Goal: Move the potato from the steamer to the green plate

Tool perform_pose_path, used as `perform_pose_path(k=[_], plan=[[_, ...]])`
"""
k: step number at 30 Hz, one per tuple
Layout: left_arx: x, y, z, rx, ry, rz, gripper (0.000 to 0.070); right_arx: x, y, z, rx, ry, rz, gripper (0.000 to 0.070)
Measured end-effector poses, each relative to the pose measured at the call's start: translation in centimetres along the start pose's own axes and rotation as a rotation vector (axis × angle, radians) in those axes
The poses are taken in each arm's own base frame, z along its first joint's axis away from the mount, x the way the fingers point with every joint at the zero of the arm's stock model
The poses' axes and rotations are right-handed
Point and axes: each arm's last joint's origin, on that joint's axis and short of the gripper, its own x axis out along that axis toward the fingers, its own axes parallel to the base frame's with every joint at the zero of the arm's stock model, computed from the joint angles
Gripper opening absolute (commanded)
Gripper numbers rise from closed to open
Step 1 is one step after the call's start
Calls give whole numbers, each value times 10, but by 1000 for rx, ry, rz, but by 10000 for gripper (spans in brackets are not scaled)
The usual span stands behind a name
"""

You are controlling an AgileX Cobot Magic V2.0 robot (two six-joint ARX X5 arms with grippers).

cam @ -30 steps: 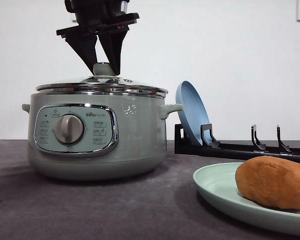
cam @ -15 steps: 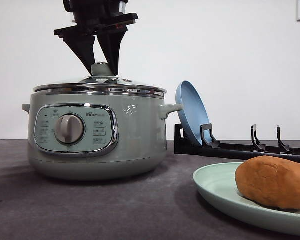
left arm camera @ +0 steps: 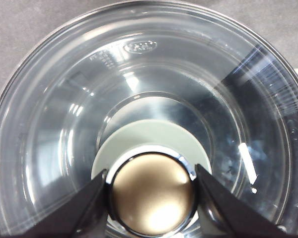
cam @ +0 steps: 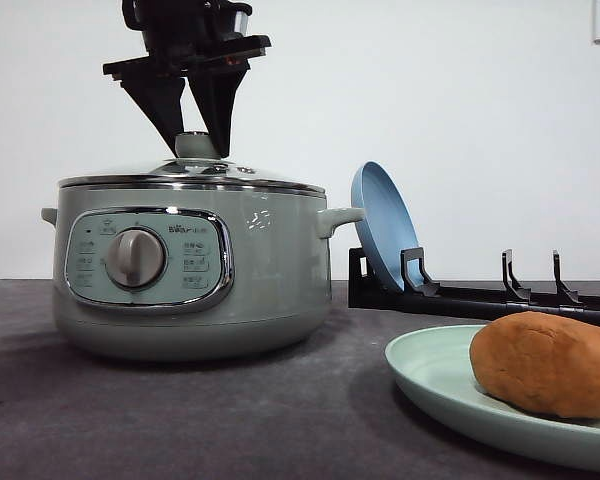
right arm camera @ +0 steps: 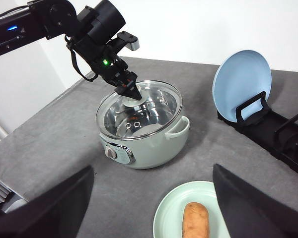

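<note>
The orange-brown potato (cam: 545, 362) lies on the pale green plate (cam: 430, 370) at the front right, and shows again (right arm camera: 194, 220) on that plate (right arm camera: 166, 218) in the right wrist view. The sage-green steamer (cam: 270, 270) stands at the left with its glass lid (cam: 240, 178) resting flat on the rim. My left gripper (cam: 195, 140) comes down from above and is shut on the lid knob (left arm camera: 153, 191), a finger (left arm camera: 84, 208) pressed to each side. My right gripper (right arm camera: 152, 168) hangs high above the plate, its jaws wide apart and empty.
A blue plate (cam: 380, 220) stands upright in a black dish rack (cam: 480, 298) behind the green plate, right of the steamer's side handle (cam: 340, 217). Through the glass the steamer's inner pan (right arm camera: 134, 124) holds nothing. Grey tabletop (cam: 180, 420) lies in front.
The lid, tilted a second ago, has settled level on the steamer's rim. My left gripper has shifted a little to the left with the knob. Potato and plates have not moved.
</note>
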Motion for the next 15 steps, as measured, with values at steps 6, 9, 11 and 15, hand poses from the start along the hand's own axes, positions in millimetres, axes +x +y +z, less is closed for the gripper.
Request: perform_pose_path(k=[6, 9, 11, 15], plan=[[0, 0, 0, -1, 0, -4, 0, 0, 0, 0, 0, 0, 0, 480], [0, 0, 0, -1, 0, -5, 25, 0, 0, 0, 0, 0, 0, 480], [0, 0, 0, -1, 0, -5, 148, 0, 0, 0, 0, 0, 0, 480], [0, 1, 0, -9, 1, -5, 494, 0, 0, 0, 0, 0, 0, 480]])
